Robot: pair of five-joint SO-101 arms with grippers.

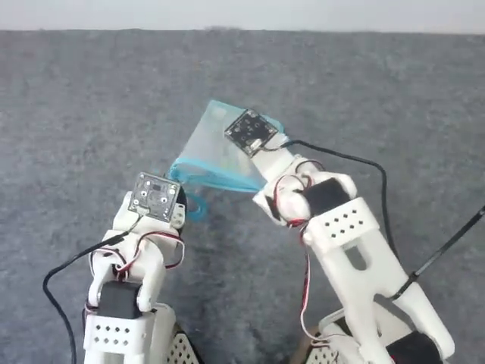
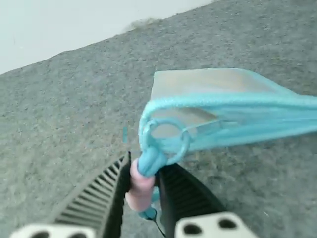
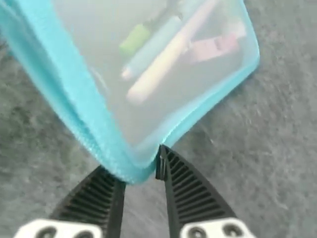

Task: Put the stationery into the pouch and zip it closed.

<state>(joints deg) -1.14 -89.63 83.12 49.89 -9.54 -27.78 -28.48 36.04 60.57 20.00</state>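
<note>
Pouch (image 1: pixel 216 155), described outward from my two grips. My left pincer (image 2: pixel 144 168) is almost closed, its jaws pinching the pale zip pull (image 2: pixel 140 191). A teal ring (image 2: pixel 166 139) sits just beyond it, at the slider. My right pincer (image 3: pixel 134 166) is closed, clamping the pouch corner at the opposite end of the teal zip edge (image 3: pixel 64 99). The pouch is stretched between the two grips w/ the zip edge taut. I judge that's deliberate: one side anchors so the other can drag the slider w/o the soft pouch bunching. Stationery (image 3: pixel 163 49), i.e. pens or markers in green, blue, yellow and pink, lies inside, visible thru the clear wall. The slider is at the left-pincer end; I can't tell if the teeth are shut along the whole run. The grey, carpet-textured table (image 1: pixel 76 114) lies below, and the pouch looks at least partly lifted off it.
</note>
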